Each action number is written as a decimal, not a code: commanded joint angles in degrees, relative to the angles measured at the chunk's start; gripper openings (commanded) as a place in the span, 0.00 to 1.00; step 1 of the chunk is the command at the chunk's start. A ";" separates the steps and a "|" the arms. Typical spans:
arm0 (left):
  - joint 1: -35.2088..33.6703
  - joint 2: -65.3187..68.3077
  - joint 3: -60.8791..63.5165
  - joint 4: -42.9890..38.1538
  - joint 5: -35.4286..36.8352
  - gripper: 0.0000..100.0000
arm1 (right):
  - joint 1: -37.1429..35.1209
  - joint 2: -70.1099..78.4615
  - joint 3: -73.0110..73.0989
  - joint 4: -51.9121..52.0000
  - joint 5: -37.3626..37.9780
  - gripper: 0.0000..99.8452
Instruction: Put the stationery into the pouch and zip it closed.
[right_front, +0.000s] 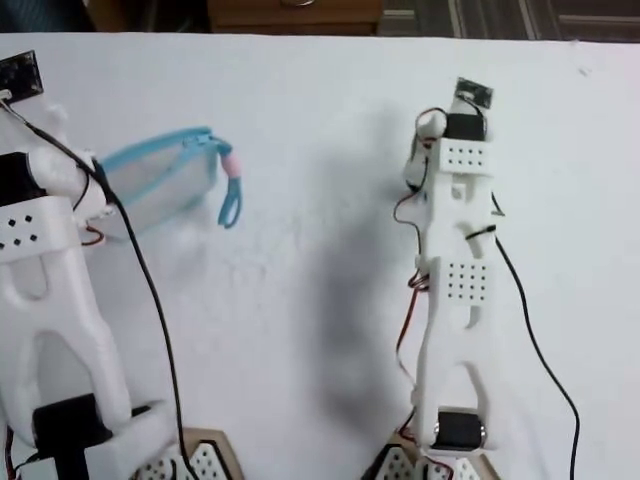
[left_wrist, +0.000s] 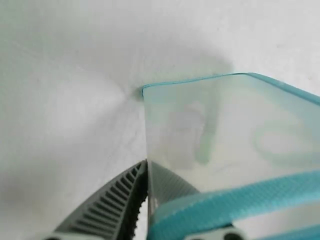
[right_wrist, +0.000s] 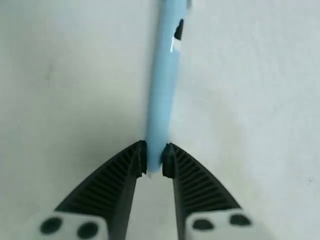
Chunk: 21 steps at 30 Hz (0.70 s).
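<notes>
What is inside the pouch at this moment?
Through the clear wall of the pouch faint smudges show; no stationery can be made out. The blue pen is outside, in the right gripper.

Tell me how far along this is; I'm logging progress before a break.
Nothing looks finished yet. In hand: the left hand grips an edge of the pouch, and the right hand is shut on a light blue pen, apart from the pouch. Left: getting the pen into the pouch, then zipping it closed.
</notes>
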 joint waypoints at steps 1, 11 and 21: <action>-0.31 -2.68 -0.53 -0.70 0.18 0.02 | -2.68 -7.78 7.12 1.63 2.11 0.02; -0.31 -2.77 -0.62 -0.35 -0.88 0.02 | -15.25 -35.47 56.53 1.36 2.20 0.02; -0.04 -2.77 -0.70 -0.35 -0.97 0.02 | -27.12 -46.02 80.62 -2.15 2.29 0.02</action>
